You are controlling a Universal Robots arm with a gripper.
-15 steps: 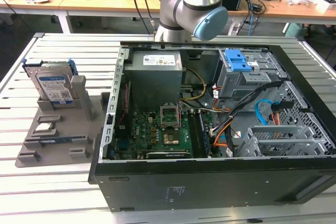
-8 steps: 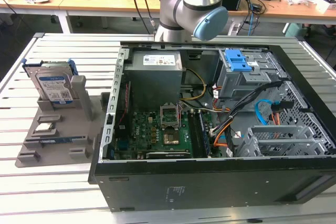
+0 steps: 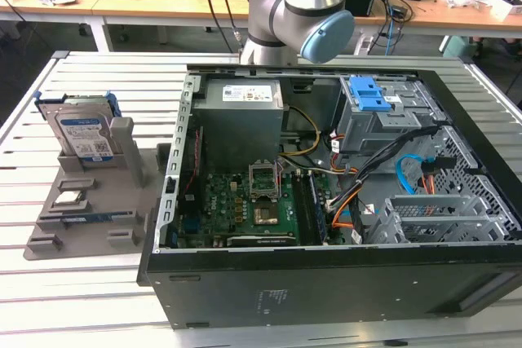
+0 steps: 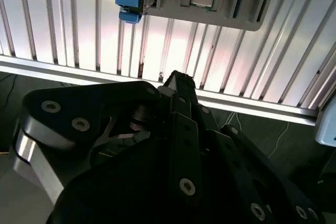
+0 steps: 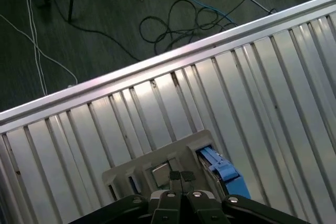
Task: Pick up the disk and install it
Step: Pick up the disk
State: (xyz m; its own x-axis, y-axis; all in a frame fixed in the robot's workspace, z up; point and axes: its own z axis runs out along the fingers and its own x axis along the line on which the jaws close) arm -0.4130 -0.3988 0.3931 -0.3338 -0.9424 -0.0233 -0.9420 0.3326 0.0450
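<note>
Hovering over the surface (image 5: 252, 77), the pincer (image 5: 181, 177) looks pinched shut, empty — coming down like that would knock the disk (image 3: 81, 130), propped in its grey holder (image 3: 122, 143) beside the open case (image 3: 326, 283); farther in, loose cables (image 3: 390, 162) could snag it.

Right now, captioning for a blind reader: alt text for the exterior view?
The disk leans in a grey holder on a slatted table, to the exterior view's left of an open computer case; the robot arm rises behind.

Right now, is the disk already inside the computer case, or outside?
Outside: the disk stands in the gray holder on the table, beside the open computer case.
</note>
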